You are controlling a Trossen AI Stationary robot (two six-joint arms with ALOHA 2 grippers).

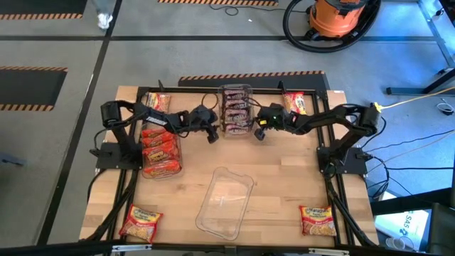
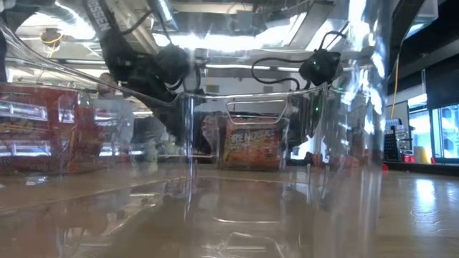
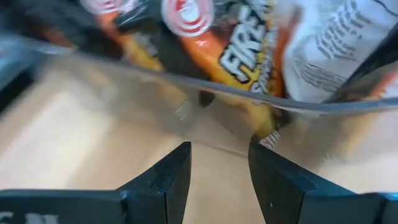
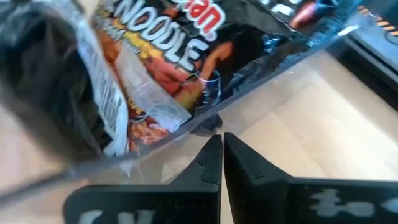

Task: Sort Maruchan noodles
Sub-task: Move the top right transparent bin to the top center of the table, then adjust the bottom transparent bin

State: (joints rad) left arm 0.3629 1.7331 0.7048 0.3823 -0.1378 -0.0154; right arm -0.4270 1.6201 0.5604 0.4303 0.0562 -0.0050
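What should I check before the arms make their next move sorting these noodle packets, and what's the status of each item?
1. Left gripper empty, beside the dark-packet bin: ok, fingers apart with nothing between.
2. Right gripper empty: ok, fingers shut on nothing.
3. Empty clear bin upright: ok, its open top faces up.
4. Loose packets left to sort: not ok, packets sit at front left, front right and back right.
5. Orange-red bin has spare room: cannot tell.

Grey concrete floor [image 1: 206,43] carries black-and-orange hazard tape strips [image 1: 32,69]. An orange shop vacuum [image 1: 339,16] stands beyond the wooden table [image 1: 277,185]. Ceiling lights [image 2: 237,21] are on.
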